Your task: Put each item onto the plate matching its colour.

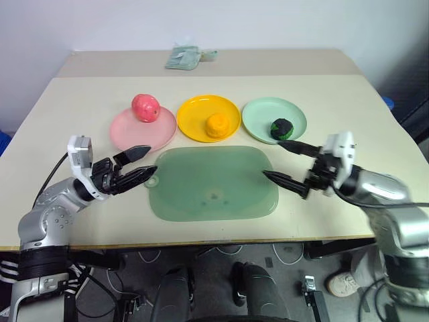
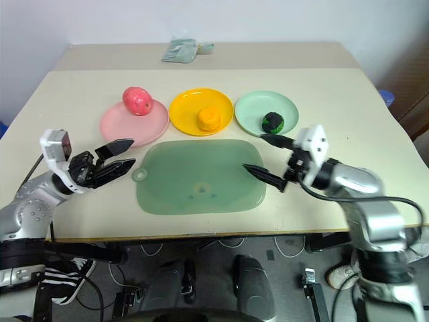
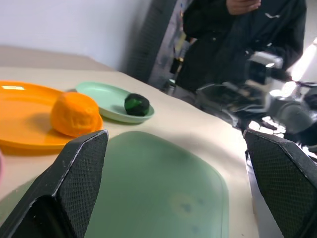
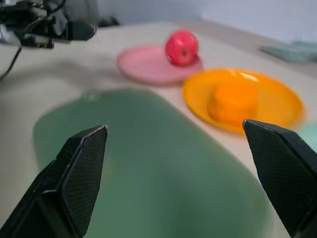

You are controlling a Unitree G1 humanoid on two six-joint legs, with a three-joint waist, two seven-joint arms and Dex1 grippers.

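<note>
Apple (image 1: pixel 145 107) on pink plate (image 1: pixel 127 133), dimple facing near-right; orange (image 1: pixel 217 125), green ball (image 1: pixel 282 129) on matching plates; both jaws open, empty.

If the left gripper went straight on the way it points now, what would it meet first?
Probably nothing on the table: the left gripper, jaws open, aims across the green mat toward the right gripper, which looks like the first thing in line. Depth is uncertain.
</note>
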